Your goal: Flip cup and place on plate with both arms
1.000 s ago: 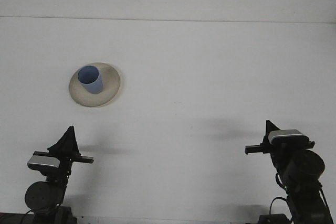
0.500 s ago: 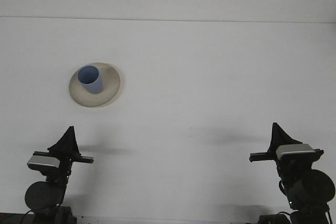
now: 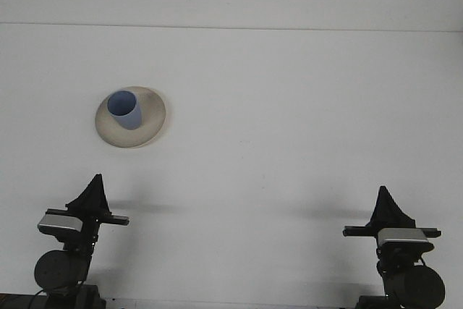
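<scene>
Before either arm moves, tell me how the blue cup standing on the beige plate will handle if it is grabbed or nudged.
The small blue cup looks plain and thin-walled, so probably light. It stands mouth-up, off-centre toward the left of the round beige plate, so a sideways nudge may tip or slide it. Its smooth tapered wall could slip in a loose grip.

robot lab, bare white table (image 3: pixel 289 142), two mounted arms

Front view: single camera sitting high behind the arms, looking forward and down over the white table (image 3: pixel 289 106), taking in both arm bases at the bottom edge.
</scene>
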